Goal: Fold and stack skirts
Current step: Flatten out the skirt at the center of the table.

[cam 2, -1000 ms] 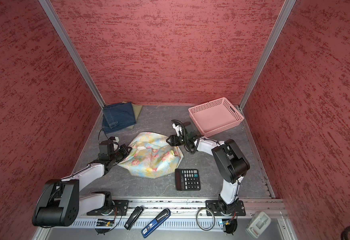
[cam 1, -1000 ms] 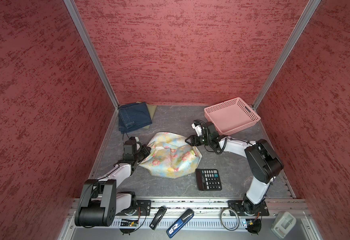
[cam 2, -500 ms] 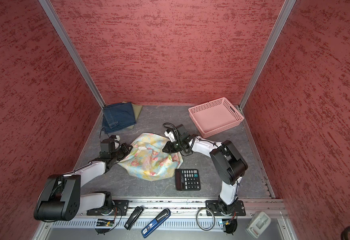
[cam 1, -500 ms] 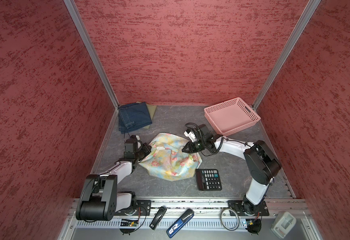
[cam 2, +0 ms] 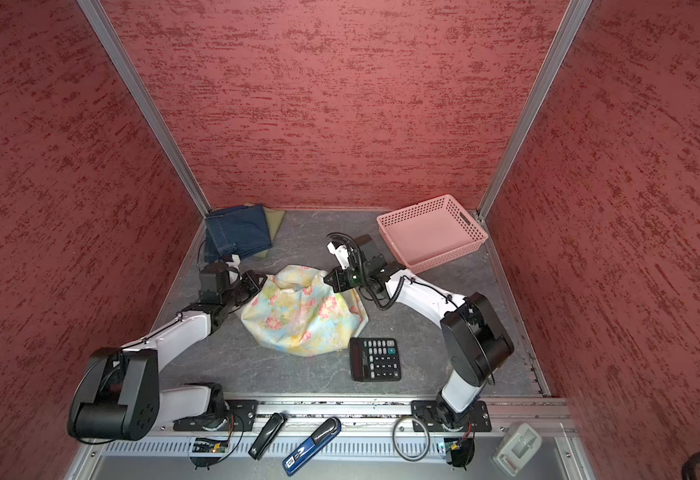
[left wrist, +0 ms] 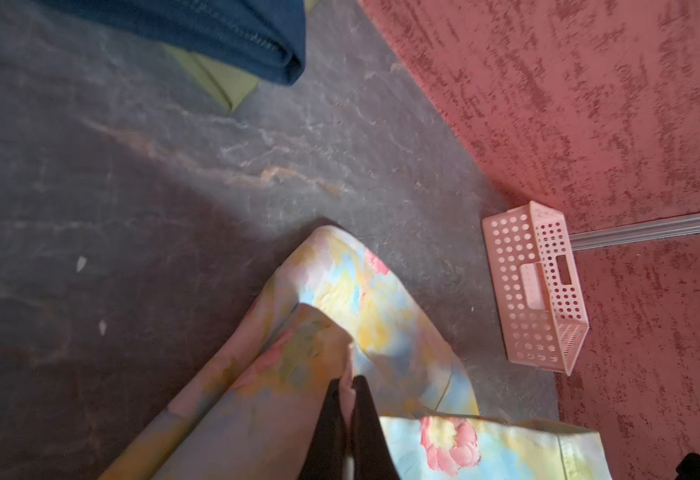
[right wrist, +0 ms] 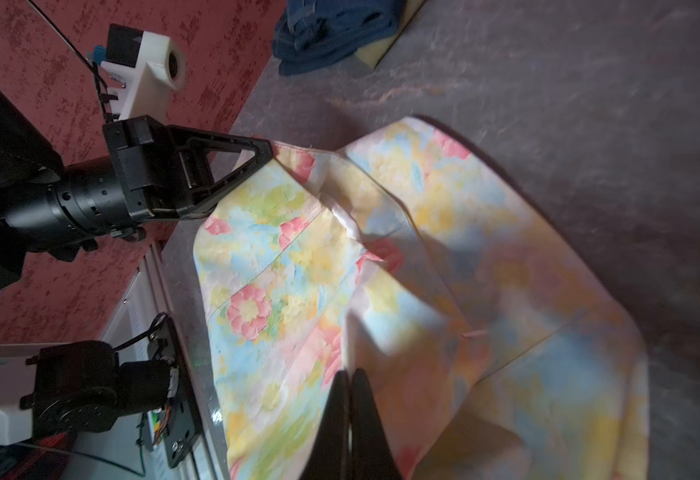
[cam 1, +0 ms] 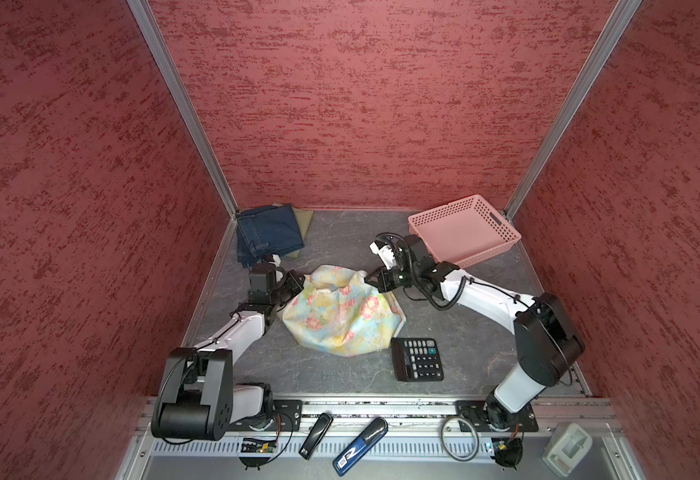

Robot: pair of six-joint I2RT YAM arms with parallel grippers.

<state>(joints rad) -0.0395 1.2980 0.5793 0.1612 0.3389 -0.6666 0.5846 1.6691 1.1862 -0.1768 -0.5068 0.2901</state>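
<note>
The floral skirt [cam 1: 342, 318] [cam 2: 302, 318] lies rumpled in the middle of the grey table [cam 1: 340, 245]; its far edge is strung side to side between the two arms and sags in the middle; the rest fans out toward the robot's base, so its length runs from far to near. Its near right corner ends just beside a black calculator [cam 1: 417, 359]; whether they touch I cannot tell. The left gripper [cam 1: 298, 284] is pinched tight on the far left corner, with cloth showing between its fingers [left wrist: 367, 415]; the right gripper [cam 1: 368, 279] [right wrist: 350, 376] is closed on the far right corner. In the table's far left corner the denim skirt [cam 1: 269, 235] lies folded on the olive skirt [cam 1: 304, 216], which pokes out beneath it; both sit only a little apart from the floral one, with bare table between. The pink basket [cam 1: 485, 253] stands in the far right corner, just behind the right arm's wrist.
</note>
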